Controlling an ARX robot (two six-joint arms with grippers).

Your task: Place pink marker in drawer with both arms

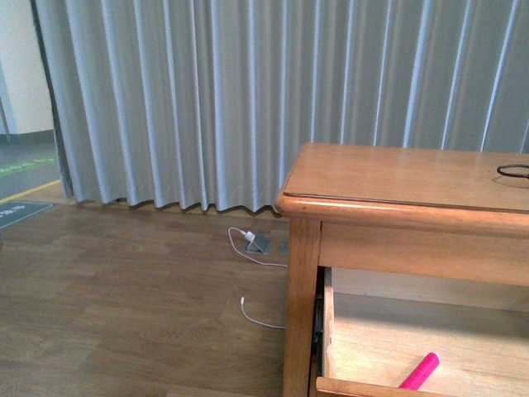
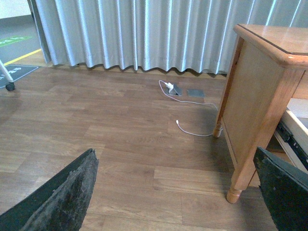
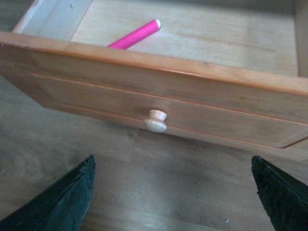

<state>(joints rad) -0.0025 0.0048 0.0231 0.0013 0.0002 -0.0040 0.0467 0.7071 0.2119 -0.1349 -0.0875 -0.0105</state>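
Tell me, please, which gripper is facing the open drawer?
The right gripper: its view shows the drawer, its knob and the pink marker, whereas the left gripper faces floor beside the dresser.

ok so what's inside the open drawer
Only the pink marker, lying on the pale wood floor. The drawer front hides its near end and the strip of floor just behind it.

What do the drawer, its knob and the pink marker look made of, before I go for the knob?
The drawer looks like wood: honey-coloured front with visible grain and a slight sheen, paler and seemingly unfinished inside. The knob seems pale wood, matte. The pink marker is probably plastic: smooth, evenly bright, whitish end.
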